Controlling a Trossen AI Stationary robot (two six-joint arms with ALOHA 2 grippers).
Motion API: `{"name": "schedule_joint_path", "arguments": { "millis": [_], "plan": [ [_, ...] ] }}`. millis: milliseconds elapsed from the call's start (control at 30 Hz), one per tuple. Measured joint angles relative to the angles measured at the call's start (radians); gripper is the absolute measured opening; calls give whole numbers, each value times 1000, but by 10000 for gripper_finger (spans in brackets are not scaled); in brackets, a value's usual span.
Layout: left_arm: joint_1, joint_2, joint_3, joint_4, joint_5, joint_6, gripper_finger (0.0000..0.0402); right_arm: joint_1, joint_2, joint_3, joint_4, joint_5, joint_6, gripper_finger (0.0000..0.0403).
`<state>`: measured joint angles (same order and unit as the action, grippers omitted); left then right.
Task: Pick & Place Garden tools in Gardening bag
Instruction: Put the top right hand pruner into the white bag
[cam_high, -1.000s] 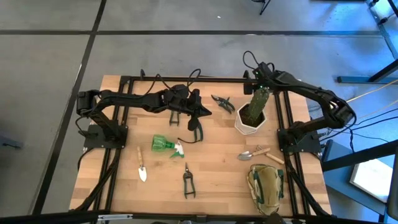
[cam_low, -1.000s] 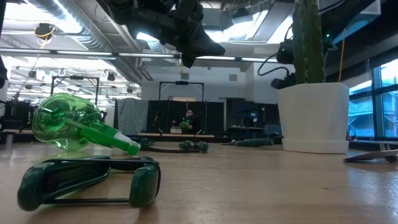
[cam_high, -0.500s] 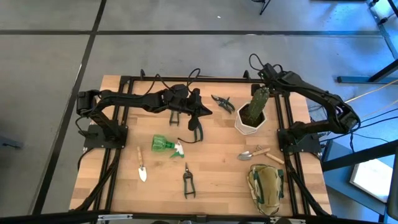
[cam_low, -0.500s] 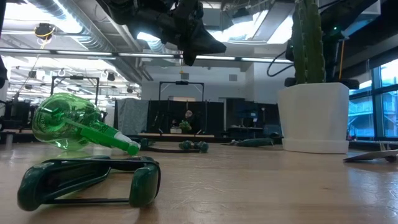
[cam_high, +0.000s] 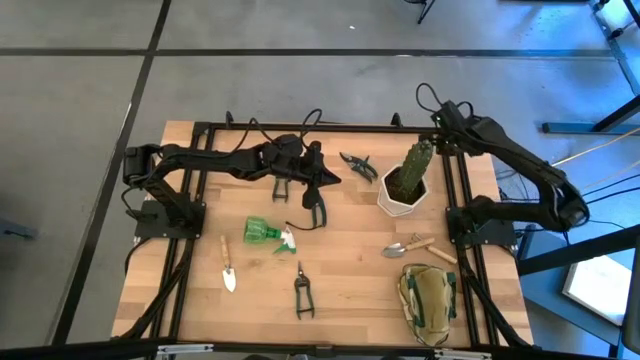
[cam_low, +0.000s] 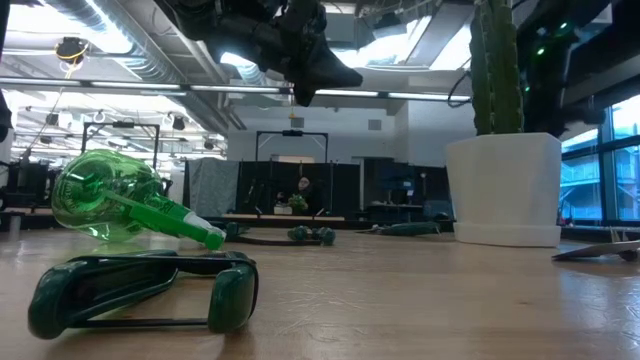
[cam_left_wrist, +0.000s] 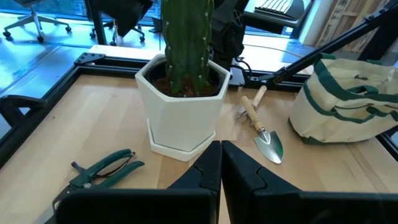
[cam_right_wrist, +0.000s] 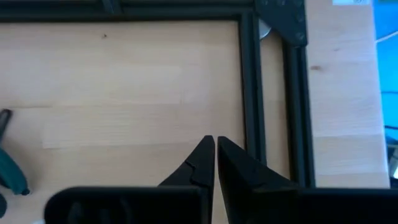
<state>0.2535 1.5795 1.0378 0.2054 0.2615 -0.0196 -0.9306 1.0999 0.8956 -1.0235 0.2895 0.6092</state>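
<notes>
My left gripper (cam_high: 334, 181) hangs shut and holds nothing above the table's middle; in its wrist view (cam_left_wrist: 221, 163) it faces the cactus pot (cam_left_wrist: 183, 106). My right gripper (cam_high: 441, 118), also shut and holding nothing (cam_right_wrist: 216, 149), hovers over the far right corner behind the cactus (cam_high: 410, 165). On the table lie pruning shears (cam_high: 358, 165), green-handled shears (cam_high: 316, 212), a third pair of shears (cam_high: 302, 290), a green spray bottle (cam_high: 268, 232) on its side, and two trowels (cam_high: 228, 268) (cam_high: 415, 245). The khaki gardening bag (cam_high: 428, 300) stands at the near right.
The white hexagonal pot (cam_high: 403, 190) with the tall cactus stands between the two grippers. A black frame rail (cam_right_wrist: 249, 93) runs under my right gripper along the table's right side. Bare wood (cam_high: 350, 250) lies between the tools at the middle.
My right gripper has moved toward the table's right edge and up, away from the cactus, tipping more steeply downward. It has stayed shut. My left arm and all the tools have kept still.
</notes>
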Motion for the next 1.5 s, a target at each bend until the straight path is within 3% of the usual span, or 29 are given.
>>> {"name": "schedule_joint_path", "arguments": {
  "millis": [400, 767, 1500],
  "plan": [
    [0, 0, 0, 1, 0, 0, 4, 9, -310, -143, 20, -1, -22, 23],
    [13, 0, 0, 24, 0, 23, 3, 63, -488, -234, 19, 63, 11, 23],
    [25, 0, 0, 15, 2, 26, 7, 228, -608, -234, -148, 49, 199, 23]
  ]
}}
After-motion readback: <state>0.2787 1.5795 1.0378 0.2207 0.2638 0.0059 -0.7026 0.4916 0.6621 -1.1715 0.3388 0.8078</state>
